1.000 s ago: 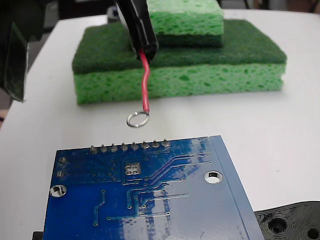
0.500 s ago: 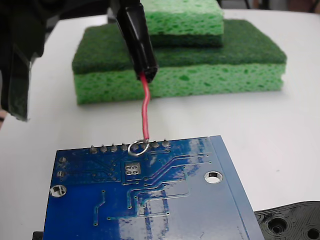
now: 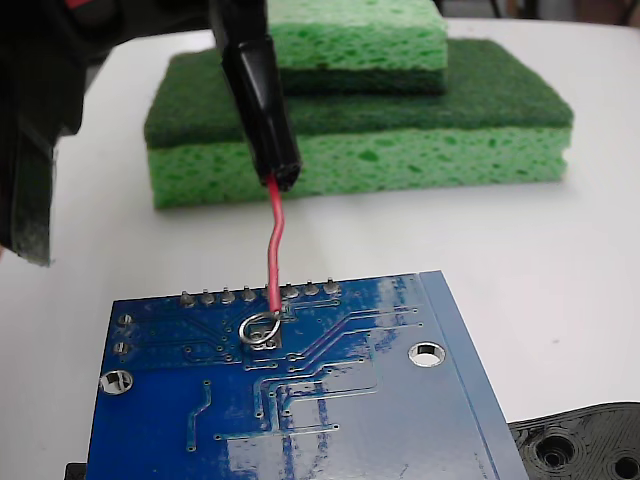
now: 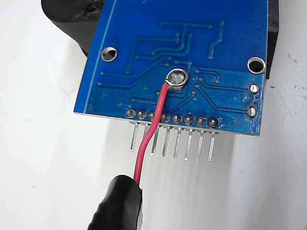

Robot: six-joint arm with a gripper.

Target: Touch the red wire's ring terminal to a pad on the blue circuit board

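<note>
The blue circuit board (image 3: 350, 400) lies at the near edge of the fixed view and fills the top of the wrist view (image 4: 201, 38). The red wire (image 3: 273, 250) hangs from a black sleeve (image 3: 258, 95) that runs up into my gripper (image 3: 232, 12), a dark mass at the top left, which is open. The ring terminal (image 3: 261, 328) rests on the silvery square pad (image 3: 268, 340), just inside the row of solder bumps. In the wrist view the ring terminal (image 4: 176, 77) sits over the pad (image 4: 176, 85), covering most of it, and the red wire (image 4: 152, 129) crosses the bumps.
Stacked green sponges (image 3: 400, 150) stand behind the board on the white table. A black plastic piece with holes (image 3: 585, 445) lies at the bottom right. Header pins (image 4: 172, 141) stick out from the board's edge in the wrist view.
The ring has moved from the table beyond the board, over the solder bumps, down onto the square pad. The sleeve and gripper have shifted left and toward the camera.
</note>
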